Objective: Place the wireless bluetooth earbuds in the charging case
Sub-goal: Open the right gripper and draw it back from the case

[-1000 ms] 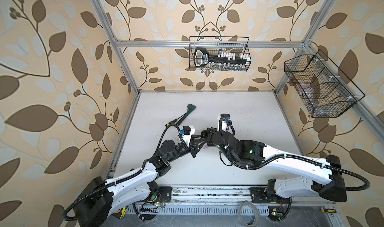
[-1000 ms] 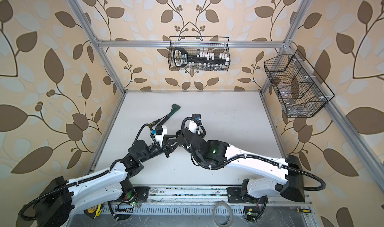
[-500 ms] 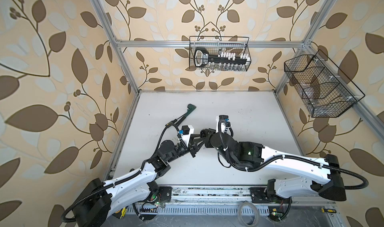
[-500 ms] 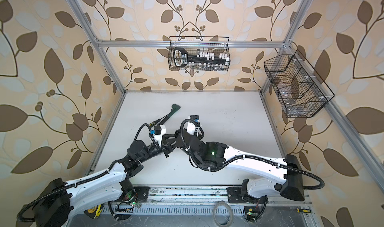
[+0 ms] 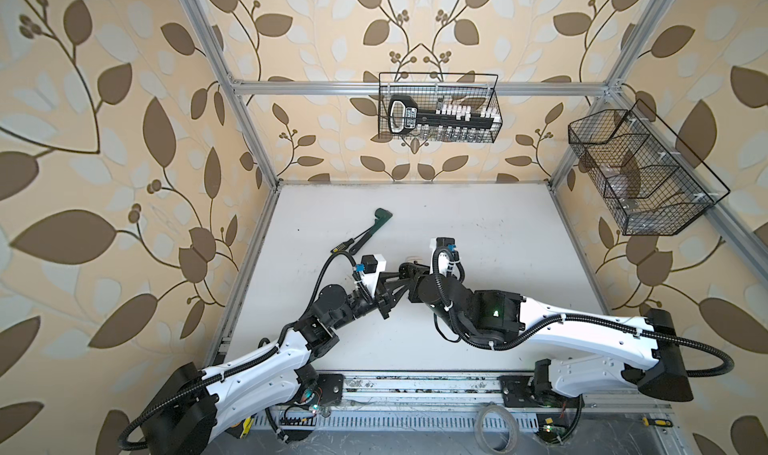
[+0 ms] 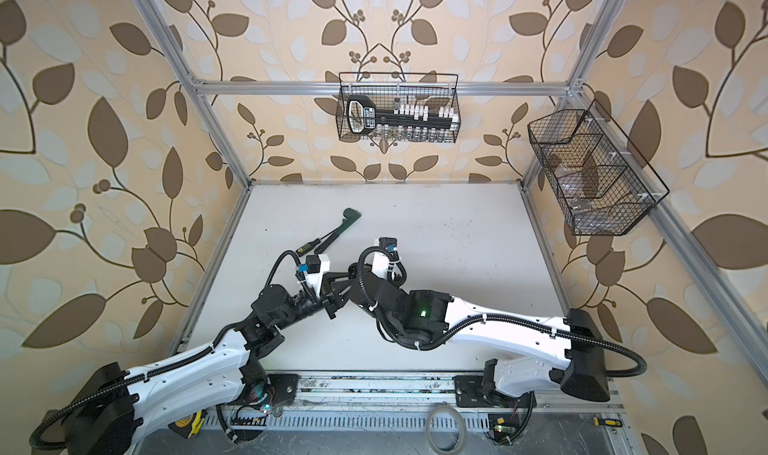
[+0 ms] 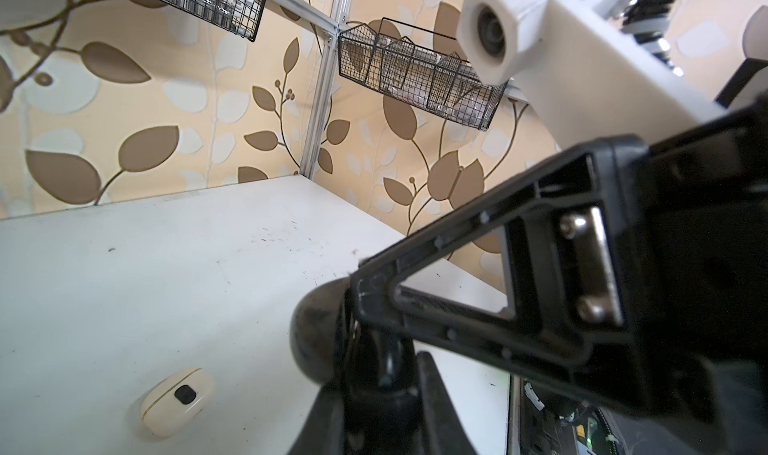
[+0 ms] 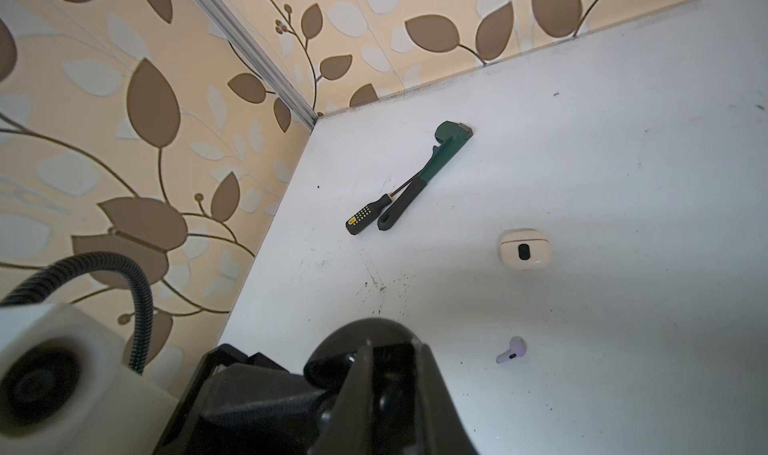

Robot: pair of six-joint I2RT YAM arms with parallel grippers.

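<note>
Left gripper (image 7: 376,390) clamps something small above mid-table, presumably steadying it for the right gripper (image 8: 388,351), whose jaw gap is unreadable; wrench (image 5: 370,230) lies clear at eleven o'clock.

In a top view the left arm (image 5: 266,361) extends from the lower left of the frame and the right arm (image 5: 582,332) from the lower right, elbows bent. The left hand (image 5: 398,278) and right hand (image 5: 413,272) meet tip to tip at mid-frame. The left's jaws are slightly apart; the right's state is unclear.
</note>
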